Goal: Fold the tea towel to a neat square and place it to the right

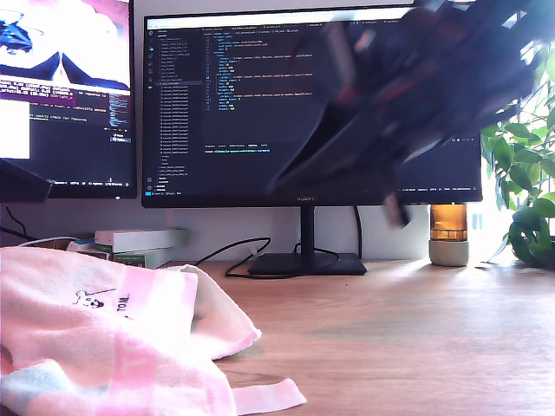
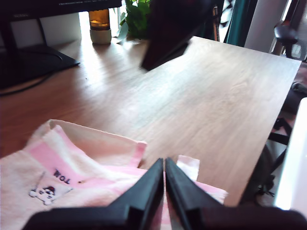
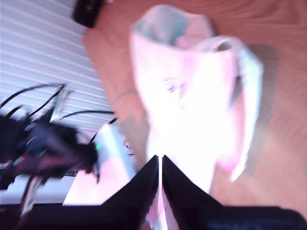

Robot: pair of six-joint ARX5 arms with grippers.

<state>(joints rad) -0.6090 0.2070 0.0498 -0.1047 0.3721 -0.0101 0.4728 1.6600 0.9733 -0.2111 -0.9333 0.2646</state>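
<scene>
The tea towel (image 1: 104, 347) lies rumpled and partly folded on the wooden table at the exterior view's lower left. It is pink, white and pale green, and its small label (image 1: 100, 302) faces up. My first gripper (image 2: 164, 163) is shut and hovers low over the tea towel (image 2: 86, 163); nothing shows between its fingers. My second gripper (image 3: 159, 160) is also shut, high above the tea towel (image 3: 192, 110), which is blurred. Its arm (image 1: 408, 95) is a dark blur at the exterior view's upper right.
Two monitors (image 1: 303, 104) stand at the back, one on a stand base (image 1: 303, 263) with cables. An amber jar (image 1: 448, 234) and a plant (image 1: 529, 191) sit at the exterior view's back right. Boxes (image 1: 139, 243) lie behind the towel. Bare table (image 1: 408, 338) spreads towards the exterior view's right.
</scene>
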